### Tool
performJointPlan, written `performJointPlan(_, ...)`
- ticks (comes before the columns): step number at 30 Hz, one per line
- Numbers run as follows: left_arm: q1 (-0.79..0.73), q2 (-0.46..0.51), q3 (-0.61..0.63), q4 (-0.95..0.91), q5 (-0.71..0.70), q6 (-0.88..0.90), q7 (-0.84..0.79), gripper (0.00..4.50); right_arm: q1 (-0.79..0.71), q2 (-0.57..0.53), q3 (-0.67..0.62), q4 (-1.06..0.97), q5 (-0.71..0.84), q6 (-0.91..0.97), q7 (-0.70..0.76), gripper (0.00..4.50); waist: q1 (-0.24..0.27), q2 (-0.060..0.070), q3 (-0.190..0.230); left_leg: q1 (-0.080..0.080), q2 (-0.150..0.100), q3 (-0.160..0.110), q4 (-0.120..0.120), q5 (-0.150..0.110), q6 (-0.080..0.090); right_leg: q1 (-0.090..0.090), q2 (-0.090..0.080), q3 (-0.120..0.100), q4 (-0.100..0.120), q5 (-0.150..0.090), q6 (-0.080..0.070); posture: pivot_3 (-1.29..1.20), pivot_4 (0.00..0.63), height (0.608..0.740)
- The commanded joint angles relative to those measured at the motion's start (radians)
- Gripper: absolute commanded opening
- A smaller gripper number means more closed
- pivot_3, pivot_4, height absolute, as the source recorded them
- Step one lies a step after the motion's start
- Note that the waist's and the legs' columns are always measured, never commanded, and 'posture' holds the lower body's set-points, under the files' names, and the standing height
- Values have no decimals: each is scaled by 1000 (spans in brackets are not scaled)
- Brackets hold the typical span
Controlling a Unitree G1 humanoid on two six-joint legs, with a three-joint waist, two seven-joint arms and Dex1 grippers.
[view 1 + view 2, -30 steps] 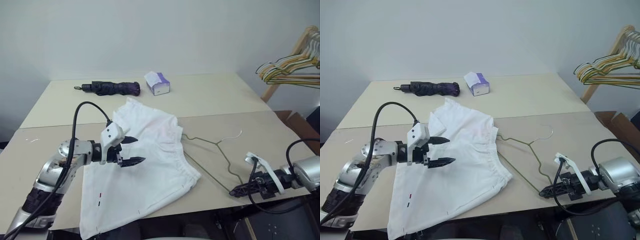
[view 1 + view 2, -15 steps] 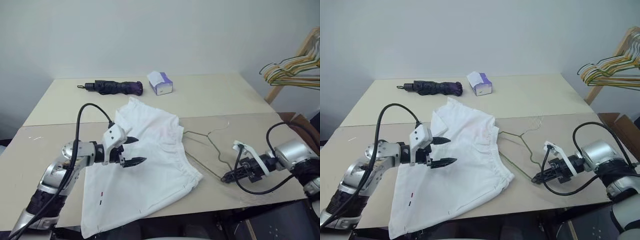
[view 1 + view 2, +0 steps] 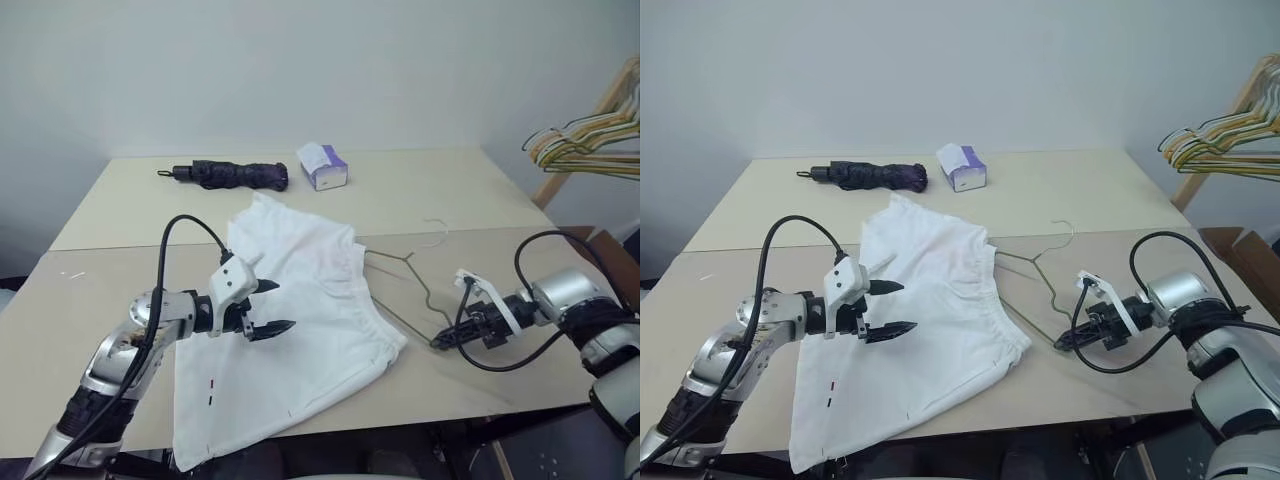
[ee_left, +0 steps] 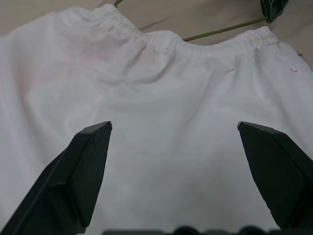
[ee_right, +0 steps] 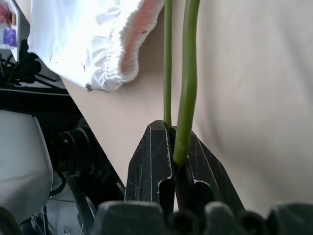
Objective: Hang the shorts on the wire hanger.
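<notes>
wire hanger [image 3: 415, 290] perhaps nearer shorts [image 3: 300, 330]

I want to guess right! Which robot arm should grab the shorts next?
Probably the left. Its open fingers hover right over the shorts, while the right gripper is shut on the wire hanger.

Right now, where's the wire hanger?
The wire hanger lies on the table's right half, beside the shorts' waistband, its near corner pinched in the right gripper.

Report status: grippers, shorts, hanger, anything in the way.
Left gripper open above the shorts. Right gripper shut on the wire hanger corner. Shorts flat on table, not hung. Nothing in the way.
</notes>
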Motion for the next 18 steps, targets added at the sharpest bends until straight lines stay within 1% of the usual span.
performJointPlan(1, -27, -6, 0, -10, 10, -29, 1, 4456, -64, 50, -54, 95, -43, -52, 57, 0, -4, 0, 0, 0, 0, 0, 0, 0, 0, 0, 0, 0, 0, 0, 0, 83, 0, 740)
performJointPlan(4, -42, -12, -4, 4, 20, -38, 1, 4456, -98, 117, -141, 221, -108, -101, 10, 0, -4, 0, 0, -1, 0, 0, 0, 0, 0, 0, 0, 0, -1, 0, 0, 83, 0, 740)
performJointPlan(6, -45, -13, -3, 8, 21, -40, -1, 4456, -99, 128, -188, 244, -145, -154, 13, 0, -1, 0, 0, -2, 0, 0, 0, 0, 0, -1, 0, 0, -1, 0, 0, 83, 0, 740)
performJointPlan(8, -45, -12, 1, 9, 21, -45, -1, 4456, -82, 114, -247, 215, -142, -203, 44, 0, 3, 1, 0, -2, 0, 0, 0, 0, 0, -1, 0, 0, -1, 0, 0, 83, 0, 740)
performJointPlan(11, -42, -4, 25, 12, 17, -56, 2, 4456, -30, 88, -341, 85, -150, -290, 16, 0, 3, 1, 0, -2, 0, 0, 0, 0, 0, -1, 0, 0, 0, 0, 0, 74, 0, 740)
performJointPlan(14, -61, 7, 81, 10, -20, -59, -9, 4456, 80, 55, -423, -162, -179, -422, -77, 0, 3, 1, 0, -2, 0, -1, 0, 0, 0, -1, 0, 0, 0, 0, 0, 74, 0, 740)
performJointPlan(16, -90, 24, 136, 19, -67, -69, -49, 4456, 140, 47, -465, -303, -206, -506, -132, 0, 1, 1, 0, -2, 0, -1, 0, 0, 0, -1, 0, -1, 0, 0, 0, 56, 0, 740)
performJointPlan(18, -125, 58, 186, 44, -115, -82, -117, 4456, 156, 45, -478, -379, -233, -537, -154, 0, -7, 1, 0, -2, 1, 0, 0, 0, -1, -1, 0, 0, 0, 0, 0, 34, 0, 740)
